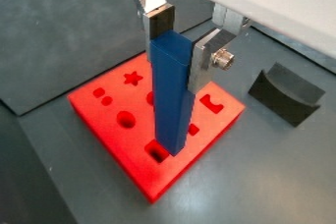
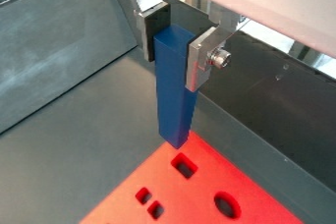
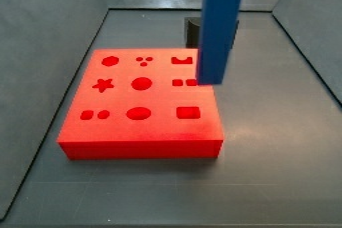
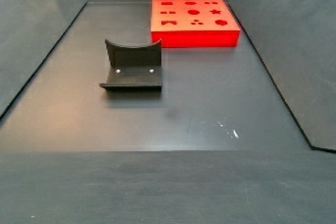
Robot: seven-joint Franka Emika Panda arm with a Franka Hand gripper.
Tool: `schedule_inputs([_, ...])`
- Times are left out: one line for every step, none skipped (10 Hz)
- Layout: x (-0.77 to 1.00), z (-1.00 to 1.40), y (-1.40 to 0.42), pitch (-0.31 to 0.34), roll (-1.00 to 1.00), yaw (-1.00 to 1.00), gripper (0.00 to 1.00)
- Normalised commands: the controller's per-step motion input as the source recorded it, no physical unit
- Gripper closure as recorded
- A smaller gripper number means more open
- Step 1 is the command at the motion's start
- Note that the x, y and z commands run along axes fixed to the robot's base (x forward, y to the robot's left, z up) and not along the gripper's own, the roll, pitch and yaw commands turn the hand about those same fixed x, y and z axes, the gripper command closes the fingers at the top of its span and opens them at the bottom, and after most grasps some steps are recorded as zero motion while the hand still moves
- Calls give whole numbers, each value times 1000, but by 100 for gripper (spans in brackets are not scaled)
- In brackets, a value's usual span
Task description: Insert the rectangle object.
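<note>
On the dark grey worktop (image 3: 267, 122) lies the red block (image 3: 140, 112). The gripper (image 1: 182, 33) clamps the blue bar (image 1: 170, 90) near its top, upright above a hole; it seems stiff, light, smooth.

A dark grey curved-top block (image 4: 132, 67) lies on the grey floor (image 4: 197, 110), close to the red block; in a wrist view the same piece (image 1: 286, 92) sits just beside that block's corner.
</note>
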Motion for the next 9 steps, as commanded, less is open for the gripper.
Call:
schedule_inputs([137,-20,-251,0,114,0,100])
schedule_inputs([34,-54,-66,0,63,0,100])
schedule_inputs([11,-211,0,0,140,14,100])
schedule_inputs([0,-294,49,-29,201,74,100])
schedule_inputs([6,-254,0,-20,161,60,100])
schedule_inputs([0,-194,0,-14,77,0,100])
schedule_inputs([0,-166,0,-23,31,0,100])
schedule_inputs([0,-109,0,-20,4,0,100])
schedule_inputs([0,-80,-23,-17,0,0,100])
